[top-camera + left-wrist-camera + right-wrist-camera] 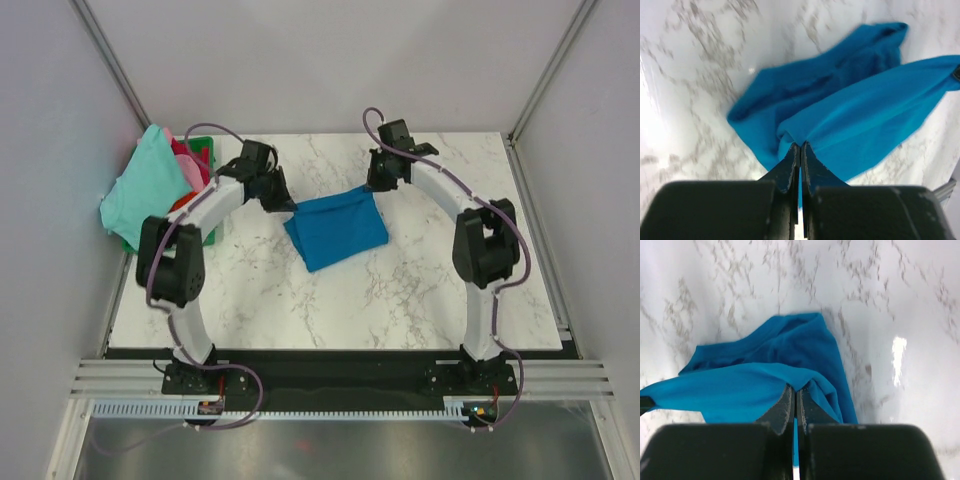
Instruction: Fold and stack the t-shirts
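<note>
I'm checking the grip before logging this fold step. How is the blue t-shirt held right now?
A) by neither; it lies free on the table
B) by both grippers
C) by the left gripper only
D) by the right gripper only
B: the left gripper and the right gripper each pinch an edge of the blue t-shirt between closed jaws.

White arm links (222, 200), black joints (172, 262), purple cables (208, 126), black fingers (787, 172).
</note>
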### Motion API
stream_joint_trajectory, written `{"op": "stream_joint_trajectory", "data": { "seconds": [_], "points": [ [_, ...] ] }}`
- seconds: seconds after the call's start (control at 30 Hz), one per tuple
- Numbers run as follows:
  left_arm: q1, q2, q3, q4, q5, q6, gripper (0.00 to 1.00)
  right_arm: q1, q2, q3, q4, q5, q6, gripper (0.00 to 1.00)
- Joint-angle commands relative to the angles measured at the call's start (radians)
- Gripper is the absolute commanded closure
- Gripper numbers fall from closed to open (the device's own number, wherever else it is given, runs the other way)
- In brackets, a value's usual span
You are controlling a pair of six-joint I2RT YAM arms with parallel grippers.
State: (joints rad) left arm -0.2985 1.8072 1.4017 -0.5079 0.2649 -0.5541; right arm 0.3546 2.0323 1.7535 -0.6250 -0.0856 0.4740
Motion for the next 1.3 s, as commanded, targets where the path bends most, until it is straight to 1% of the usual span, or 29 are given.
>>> {"op": "stream_joint_trajectory", "data": {
  "seconds": [0.0, 0.03, 0.07, 0.1, 0.17, 0.3, 0.33, 0.37, 0.4, 0.43, 0.47, 0.5, 0.53, 0.6, 0.8, 0.9, 0.93, 1.0, 1.07, 1.2, 1.27],
  "points": [
    [0.053, 0.186, 0.150, -0.084, 0.017, 0.059, 0.98, -0.037, 0.171, 0.147, 0.019, 0.001, -0.018, 1.00],
    [0.059, 0.222, 0.202, -0.093, 0.020, 0.054, 0.98, -0.042, 0.205, 0.176, 0.015, -0.011, -0.021, 1.00],
    [0.070, 0.275, 0.220, -0.096, 0.033, 0.056, 0.98, -0.046, 0.235, 0.232, 0.015, -0.040, -0.024, 1.00],
    [0.073, 0.296, 0.232, -0.103, 0.027, 0.057, 0.98, -0.048, 0.282, 0.254, 0.013, -0.055, -0.043, 0.96],
    [0.085, 0.325, 0.247, -0.109, 0.014, 0.057, 0.98, -0.049, 0.315, 0.305, 0.013, -0.062, -0.054, 0.92],
    [0.091, 0.299, 0.217, -0.098, 0.013, 0.048, 0.98, -0.065, 0.345, 0.324, 0.034, -0.103, -0.064, 0.91],
    [0.090, 0.290, 0.209, -0.093, 0.017, 0.048, 0.98, -0.071, 0.344, 0.317, 0.051, -0.112, -0.064, 0.90],
    [0.090, 0.279, 0.206, -0.090, 0.022, 0.048, 0.98, -0.074, 0.341, 0.307, 0.059, -0.115, -0.064, 0.86],
    [0.088, 0.252, 0.204, -0.089, 0.023, 0.048, 0.98, -0.077, 0.336, 0.304, 0.059, -0.117, -0.063, 0.69],
    [0.088, 0.238, 0.204, -0.090, 0.026, 0.048, 0.98, -0.081, 0.332, 0.299, 0.068, -0.120, -0.066, 0.56],
    [0.087, 0.216, 0.203, -0.089, 0.030, 0.046, 0.98, -0.085, 0.324, 0.284, 0.076, -0.118, -0.067, 0.45],
    [0.087, 0.201, 0.201, -0.089, 0.042, 0.043, 0.98, -0.086, 0.309, 0.275, 0.080, -0.115, -0.066, 0.31],
    [0.087, 0.164, 0.203, -0.090, 0.046, 0.042, 0.98, -0.092, 0.301, 0.265, 0.088, -0.109, -0.066, 0.28],
    [0.087, 0.129, 0.201, -0.095, 0.063, 0.036, 0.98, -0.101, 0.272, 0.239, 0.094, -0.111, -0.060, 0.25],
    [0.085, 0.003, 0.174, -0.142, 0.083, 0.014, 0.98, -0.141, 0.175, 0.117, 0.153, -0.131, -0.043, 0.23],
    [0.085, -0.057, 0.100, -0.141, 0.086, -0.004, 0.98, -0.154, 0.125, 0.025, 0.192, -0.149, -0.034, 0.22],
    [0.085, -0.074, 0.053, -0.141, 0.076, -0.012, 0.98, -0.158, 0.111, -0.036, 0.226, -0.155, -0.029, 0.21],
    [0.088, -0.113, -0.001, -0.136, 0.022, -0.021, 0.98, -0.164, 0.083, -0.084, 0.251, -0.172, -0.025, 0.20],
    [0.104, -0.118, -0.068, -0.123, -0.024, -0.026, 0.96, -0.172, 0.072, -0.133, 0.266, -0.184, -0.026, 0.20],
    [0.171, -0.033, -0.133, -0.109, 0.022, -0.026, 0.98, -0.175, 0.020, -0.219, 0.307, -0.216, -0.026, 0.20],
    [0.194, -0.023, -0.165, -0.090, 0.025, -0.021, 0.98, -0.175, 0.000, -0.253, 0.326, -0.243, -0.029, 0.19]
  ]
}}
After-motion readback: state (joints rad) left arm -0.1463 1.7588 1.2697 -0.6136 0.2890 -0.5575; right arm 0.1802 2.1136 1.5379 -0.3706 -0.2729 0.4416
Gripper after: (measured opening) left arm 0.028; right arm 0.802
